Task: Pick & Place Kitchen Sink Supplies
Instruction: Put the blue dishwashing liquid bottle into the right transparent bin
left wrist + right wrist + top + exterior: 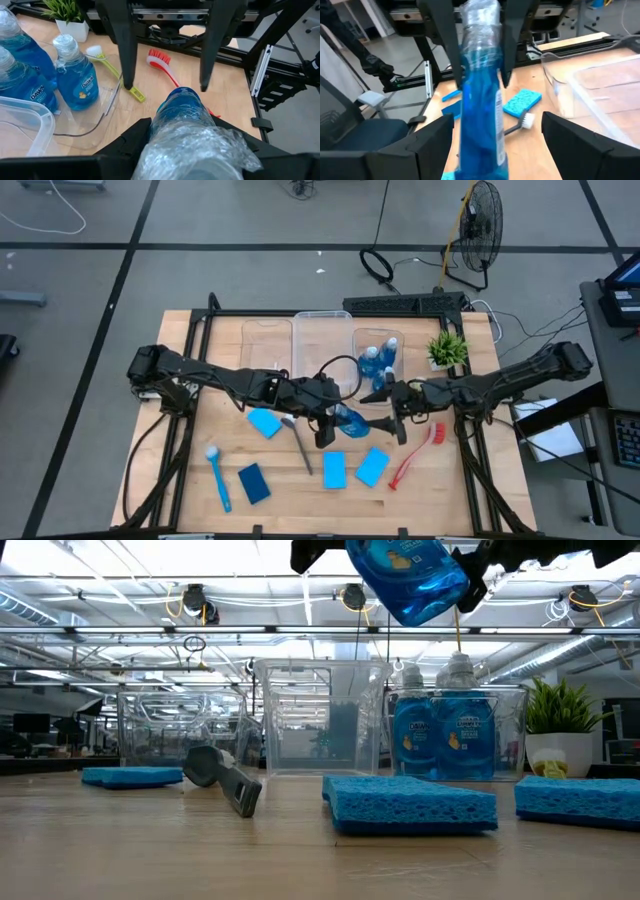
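Nearest the front edge of the wooden surface lay loose supplies: a blue brush, a dark blue sponge, two lighter blue sponges side by side, and a red brush, with a grey brush and another blue sponge a little farther back. They looked not yet sorted.

Above them, mid-surface, the left claw was clamped on the capped end of a blue dish soap bottle, holding it lifted and tilted in the air, seemingly offered for a handover. The right claw faced it with jaws spread wide, the bottle's body lying between its fingers but apparently not touched by them.

Farther back stood clear plastic bins; the rightmost already held blue soap bottles, likely this bottle's destination. A small green potted plant stood just beside that bin.
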Action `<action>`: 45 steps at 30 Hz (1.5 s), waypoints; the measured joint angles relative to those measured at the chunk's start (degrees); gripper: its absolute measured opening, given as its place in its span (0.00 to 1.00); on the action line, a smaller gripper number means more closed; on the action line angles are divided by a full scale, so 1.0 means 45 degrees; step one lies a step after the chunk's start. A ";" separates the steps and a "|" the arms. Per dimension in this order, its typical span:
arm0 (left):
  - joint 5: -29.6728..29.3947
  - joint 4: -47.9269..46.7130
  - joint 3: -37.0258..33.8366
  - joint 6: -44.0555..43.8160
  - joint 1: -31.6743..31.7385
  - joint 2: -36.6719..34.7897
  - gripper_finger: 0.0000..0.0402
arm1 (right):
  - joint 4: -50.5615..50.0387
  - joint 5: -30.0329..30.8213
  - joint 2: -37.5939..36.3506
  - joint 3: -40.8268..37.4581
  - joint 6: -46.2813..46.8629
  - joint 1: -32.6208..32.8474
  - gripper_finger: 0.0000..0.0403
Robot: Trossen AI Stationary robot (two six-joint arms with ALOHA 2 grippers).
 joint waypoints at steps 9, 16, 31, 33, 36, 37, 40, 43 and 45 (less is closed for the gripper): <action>-0.0005 0.0040 0.0000 0.0125 0.0005 0.0000 0.41 | 0.1028 -0.0769 0.0776 0.0000 0.0453 -0.0364 0.72; -0.0024 0.0030 0.0000 0.0124 0.0005 0.0000 0.41 | 0.2064 -0.1348 0.1327 -0.0005 0.0673 -0.0523 0.72; -0.0052 0.0118 0.0000 0.0183 0.0015 0.0000 0.41 | 0.3037 -0.2042 0.2133 -0.0015 0.1253 -0.0758 0.63; -0.0053 0.0127 0.0000 0.0186 0.0015 0.0000 0.41 | 0.3042 -0.2043 0.2161 -0.0015 0.1094 -0.0758 0.57; -0.0053 0.0118 0.0000 0.0188 0.0015 0.0000 0.41 | 0.3046 -0.2043 0.2156 -0.0015 0.0937 -0.0758 0.47; -0.0053 0.0123 0.0000 0.0186 0.0015 0.0000 0.41 | 0.3047 -0.2045 0.2160 -0.0015 0.0937 -0.0758 0.43; -0.0058 0.0118 0.0000 0.0179 0.0015 0.0000 0.41 | 0.3042 -0.2117 0.2158 -0.0015 0.0898 -0.0758 0.34; -0.0079 0.0118 0.0000 0.0145 0.0015 -0.0002 0.41 | 0.3042 -0.2314 0.2156 -0.0015 0.0851 -0.0763 0.27; -0.0075 0.0118 0.0000 0.0053 0.0015 -0.0002 0.41 | 0.3042 -0.2315 0.2156 -0.0015 0.0846 -0.0763 0.23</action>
